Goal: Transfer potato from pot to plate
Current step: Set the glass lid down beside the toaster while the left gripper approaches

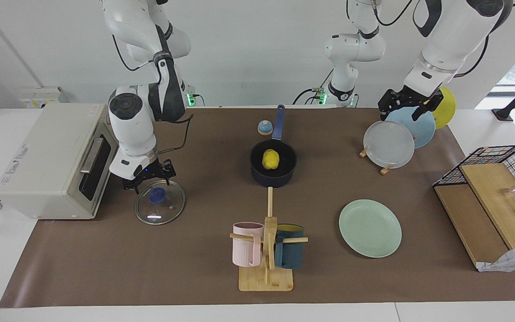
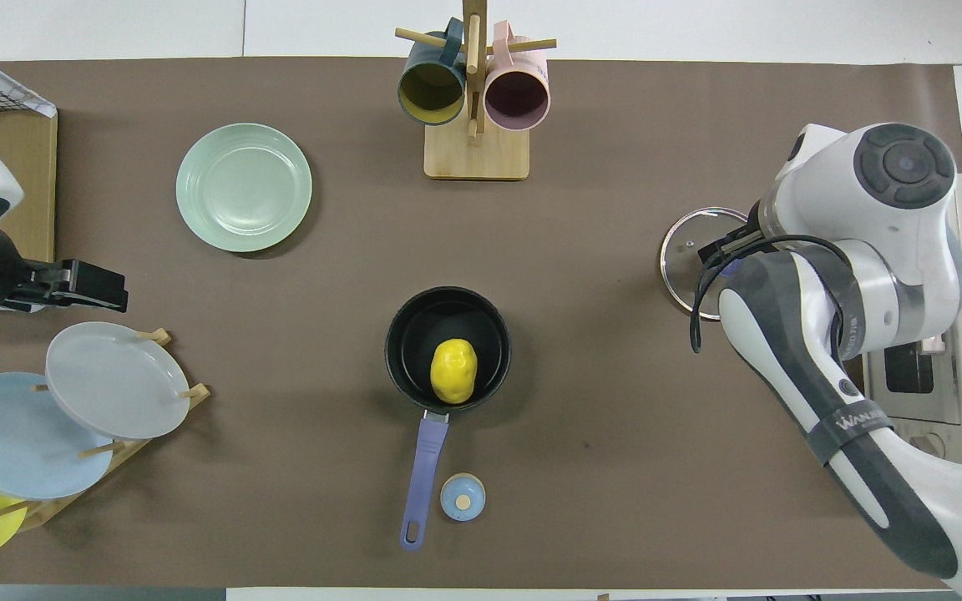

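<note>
The yellow potato lies inside the navy pot at the middle of the table, with the pot's handle pointing toward the robots. The mint-green plate lies bare, farther from the robots than the pot and toward the left arm's end. My right gripper is open just over a glass lid, well away from the pot. My left gripper is open in the air over the plate rack.
A glass lid lies beside a toaster oven. A mug tree holds a pink and a teal mug. A rack holds grey-white, light blue and yellow plates. A small blue knob sits by the pot handle. A wire basket stands at the left arm's end.
</note>
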